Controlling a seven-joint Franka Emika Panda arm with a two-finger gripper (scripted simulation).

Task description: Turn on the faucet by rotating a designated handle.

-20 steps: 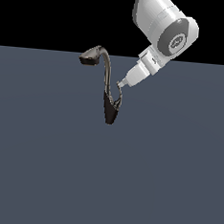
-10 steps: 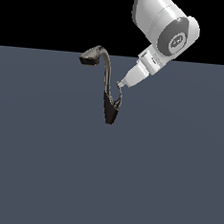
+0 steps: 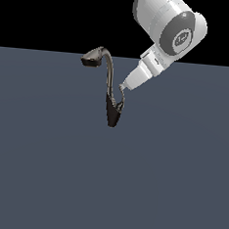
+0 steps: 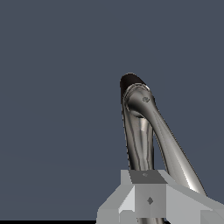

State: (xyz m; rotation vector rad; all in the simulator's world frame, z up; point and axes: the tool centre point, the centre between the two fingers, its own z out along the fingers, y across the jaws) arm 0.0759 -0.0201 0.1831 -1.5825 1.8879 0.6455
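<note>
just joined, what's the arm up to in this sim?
A single Panda arm is working on a small dark gooseneck faucet standing on a flat grey surface. Its gripper has reached down from the exterior view's upper right and sits right at the thin curved handle rising from the faucet's base. Whether the fingers are closed on the handle cannot be told at this size. The spout head points toward the exterior view's left.

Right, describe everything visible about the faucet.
The faucet is small, dark and metallic-looking. A tapered dark base stands on the grey surface, a slim curved neck rises from it, and the flattened spout head points to the exterior view's left. The thin grey handle sticks up beside the neck, with the gripper tip at its top.
</note>
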